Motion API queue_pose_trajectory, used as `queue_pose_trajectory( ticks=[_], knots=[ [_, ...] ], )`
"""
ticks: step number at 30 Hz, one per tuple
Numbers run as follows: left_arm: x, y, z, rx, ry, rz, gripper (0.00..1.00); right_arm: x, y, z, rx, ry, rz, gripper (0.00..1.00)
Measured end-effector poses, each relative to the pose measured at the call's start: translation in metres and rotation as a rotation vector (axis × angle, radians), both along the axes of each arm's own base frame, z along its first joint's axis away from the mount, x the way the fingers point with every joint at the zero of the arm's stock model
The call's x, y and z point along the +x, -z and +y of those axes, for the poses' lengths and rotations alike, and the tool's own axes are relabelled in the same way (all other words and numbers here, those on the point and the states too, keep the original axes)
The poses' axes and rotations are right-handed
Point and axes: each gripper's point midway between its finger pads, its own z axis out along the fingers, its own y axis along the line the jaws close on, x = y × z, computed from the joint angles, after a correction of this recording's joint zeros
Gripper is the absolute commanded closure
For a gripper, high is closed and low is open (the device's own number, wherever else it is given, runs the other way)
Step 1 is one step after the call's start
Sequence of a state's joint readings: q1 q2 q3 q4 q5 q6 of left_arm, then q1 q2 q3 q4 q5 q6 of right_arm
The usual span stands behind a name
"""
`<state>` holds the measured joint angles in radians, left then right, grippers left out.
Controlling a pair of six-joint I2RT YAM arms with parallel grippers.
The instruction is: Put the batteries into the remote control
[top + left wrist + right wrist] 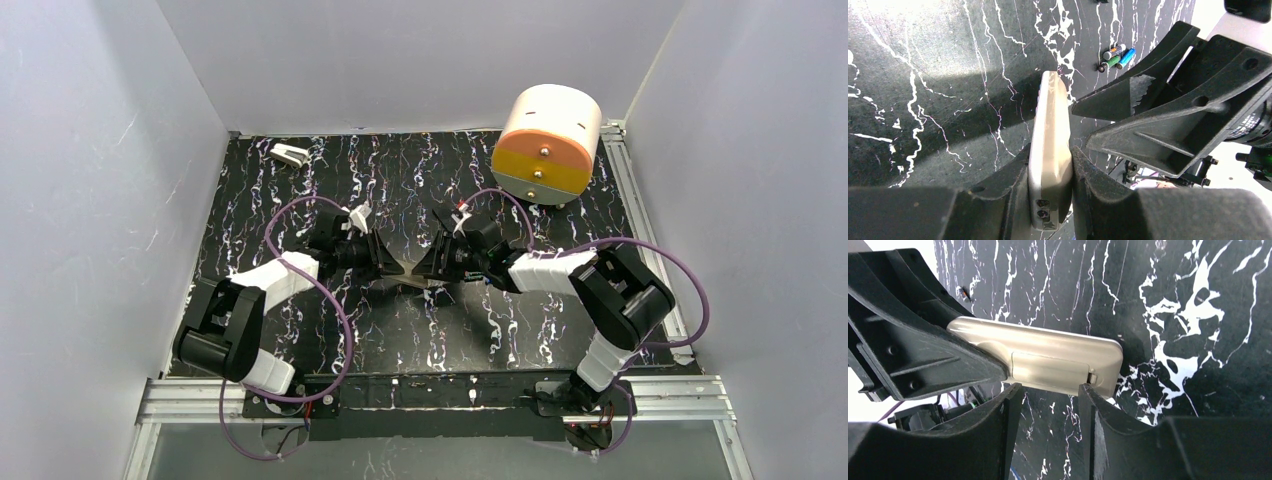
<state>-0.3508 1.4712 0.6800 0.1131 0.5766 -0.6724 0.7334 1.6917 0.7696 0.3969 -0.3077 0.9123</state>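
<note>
Two hands meet at mid-table. My left hand [1049, 157] is clamped tight on the remote [1050, 120], gripping it on edge by one end. My right hand [1050, 390] stands partly open and holds nothing, its fingers just beside the remote's back cover. A few batteries [1116, 56] lie together on the black marbled table [923, 110], well apart.

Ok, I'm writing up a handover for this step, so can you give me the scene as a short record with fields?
left gripper: shut on one end of the remote
right gripper: open, fingertips at the remote's edge
battery cover: looks closed
batteries: loose in a small cluster on the table
back of table: white and orange drum, small white block
</note>
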Motion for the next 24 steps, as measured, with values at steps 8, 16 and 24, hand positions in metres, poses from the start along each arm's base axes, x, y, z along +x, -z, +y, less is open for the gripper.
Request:
queue_pose_trajectory(
  ticks=[8,16,24],
  knots=[
    [0.002,-0.001,0.004,0.05,-0.007,0.053,1.0,0.01,0.005,0.004,-0.018,0.013,-0.012,0.45],
    [0.002,0.0,0.003,0.05,-0.01,0.084,1.0,0.009,0.01,0.005,-0.024,0.001,-0.002,0.44],
    [0.004,0.0,0.004,0.046,-0.013,0.087,1.0,0.01,0.008,0.008,0.023,0.0,0.04,0.44]
  ],
)
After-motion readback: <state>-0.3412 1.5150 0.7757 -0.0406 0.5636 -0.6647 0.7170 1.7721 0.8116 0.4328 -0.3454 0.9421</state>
